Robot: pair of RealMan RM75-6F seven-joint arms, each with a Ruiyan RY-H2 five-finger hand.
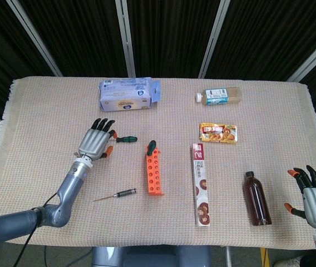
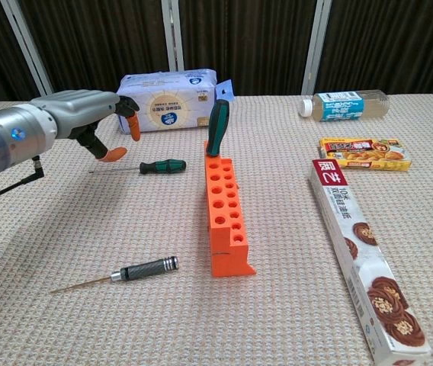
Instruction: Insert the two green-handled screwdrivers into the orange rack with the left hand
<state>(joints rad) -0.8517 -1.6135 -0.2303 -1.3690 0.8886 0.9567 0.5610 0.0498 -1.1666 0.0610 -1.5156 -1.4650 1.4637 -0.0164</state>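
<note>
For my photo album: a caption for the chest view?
Robot hand hovers over a loose screwdriver; another stands in the orange rack.

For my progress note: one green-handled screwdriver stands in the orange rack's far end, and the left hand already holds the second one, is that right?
Not quite. The left hand holds nothing; its fingers hang open just above the second green-handled screwdriver, which lies flat on the beige woven tablecloth, as the chest view shows. The first green-handled screwdriver does stand in the far end of the orange rack.
</note>
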